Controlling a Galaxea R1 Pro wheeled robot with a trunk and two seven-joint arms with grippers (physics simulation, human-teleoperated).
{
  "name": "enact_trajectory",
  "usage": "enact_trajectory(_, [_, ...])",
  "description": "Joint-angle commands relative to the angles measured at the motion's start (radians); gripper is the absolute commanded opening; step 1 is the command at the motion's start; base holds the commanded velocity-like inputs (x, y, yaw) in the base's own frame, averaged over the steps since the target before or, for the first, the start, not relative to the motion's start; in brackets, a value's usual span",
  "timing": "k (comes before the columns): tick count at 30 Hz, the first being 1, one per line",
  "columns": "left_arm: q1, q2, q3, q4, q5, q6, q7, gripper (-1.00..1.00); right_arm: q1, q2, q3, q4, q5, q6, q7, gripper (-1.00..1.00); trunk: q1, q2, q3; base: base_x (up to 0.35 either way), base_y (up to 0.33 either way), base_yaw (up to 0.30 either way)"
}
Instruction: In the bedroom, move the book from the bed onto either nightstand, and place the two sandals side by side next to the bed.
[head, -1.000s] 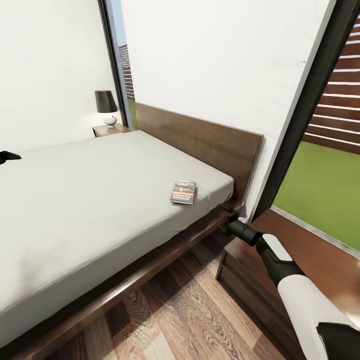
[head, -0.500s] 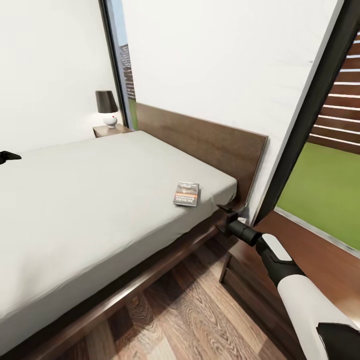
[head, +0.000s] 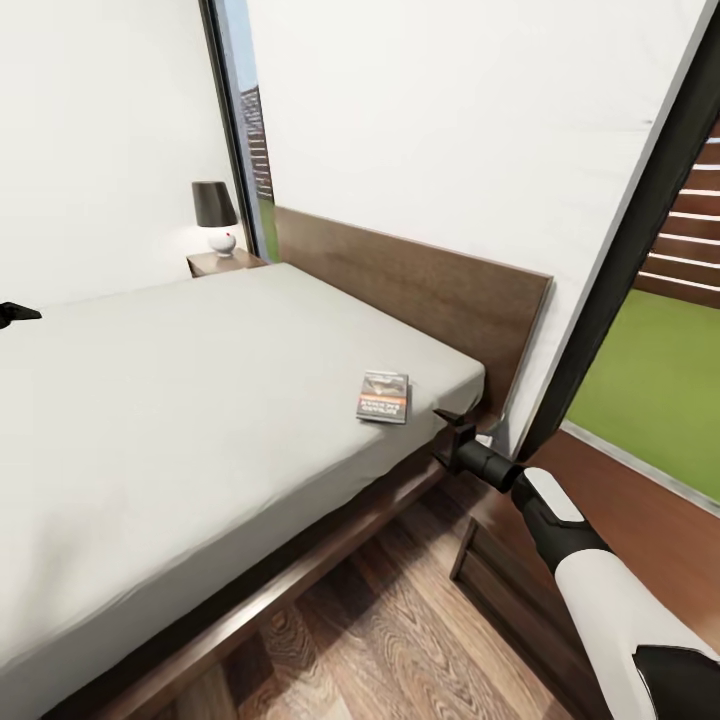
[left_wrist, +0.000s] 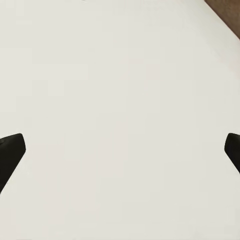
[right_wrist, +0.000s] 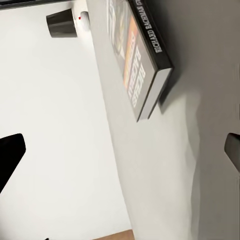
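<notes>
So the book (head: 383, 397) lies flat on the bed (head: 180, 400), near the corner by the headboard (head: 420, 290) and close to the mattress edge on our side. In the right wrist view the book (right_wrist: 140, 60) shows its spine and page block: thin paperback, cover up. We judge it light, a bit flexible, with a smooth cover that may slide on the sheet if nudged.

Grip plan, as we read it: a top-down pinch won't work, it's too flat against the mattress. Better to come in low from the near edge and close over the cover and underside, across the thin dimension, near the spine where it's stiffest. The mattress is soft, so pressing one finger down into it beside the book should help get under. Risk: pushing it away instead of catching it.

Right gripper (head: 452, 428) sits just off the bed corner, near the book but not touching; jaws are apart, nothing between them. Left gripper (head: 15, 314) is at the far left over the mattress, well away from the book; its wrist view shows both fingertips (left_wrist: 11, 150) spread wide and empty.

Nightstand (head: 222, 262) with lamp (head: 213, 215) stands at the far side of the bed by the headboard. Another dark wood piece (head: 600, 520) stands just right of the near corner, under the right arm; we can't tell whether it's a nightstand.
</notes>
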Motion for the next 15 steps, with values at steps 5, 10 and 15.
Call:
enact_trajectory(5, [-0.001,0.0,0.002,0.0,0.005,0.006,0.001,1.0,-0.001,0.0,-0.003,0.0,0.004,0.005,0.003,1.0,0.0,0.0,-0.001,0.106,0.013,0.0])
enact_trajectory(10, [-0.001,0.0,0.002,-0.001,0.006,0.006,0.001,1.0,-0.001,0.0,-0.003,0.0,0.004,0.005,0.003,1.0,0.0,0.0,-0.001,0.101,0.005,0.0])
enact_trajectory(15, [-0.001,0.0,0.001,-0.001,0.006,0.006,0.001,1.0,0.0,0.0,-0.003,0.0,0.003,0.006,0.003,1.0,0.0,0.0,-0.001,0.091,0.001,0.0])
